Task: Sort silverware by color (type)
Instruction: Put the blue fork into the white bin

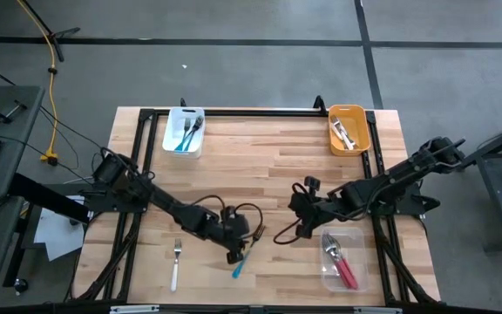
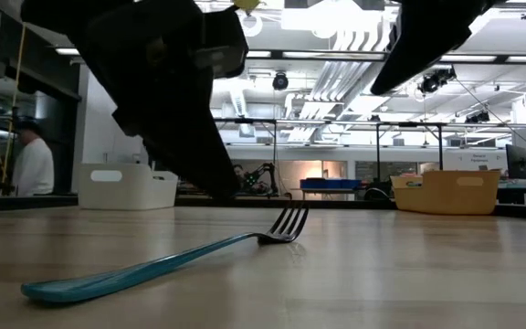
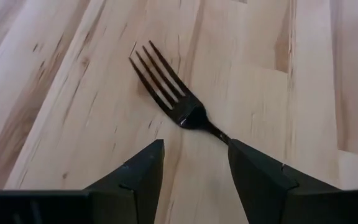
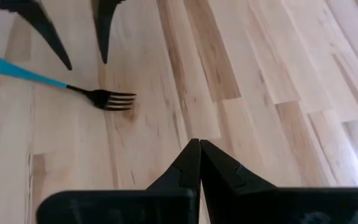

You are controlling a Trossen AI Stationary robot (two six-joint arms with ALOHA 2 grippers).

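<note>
One teal fork [image 1: 243, 259] lies flat on your counter [image 1: 268, 166], near front edge. Left pincer [image 1: 236, 254] part open just over its handle, holding nothing. Right pincer [image 1: 281, 234] shut tight, empty, nearby.

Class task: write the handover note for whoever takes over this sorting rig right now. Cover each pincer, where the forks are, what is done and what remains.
Left pincer: open, low over the teal-handled fork, fingers on either side of its neck, no grip.
Right pincer: shut, empty, waiting near the table's middle.
Done: teal forks sit in the white bin, white-handled ones in the orange bin, red ones in the clear bin.
Left: the teal fork under the left pincer, and the white-handled fork lying loose on the table's near left.
</note>
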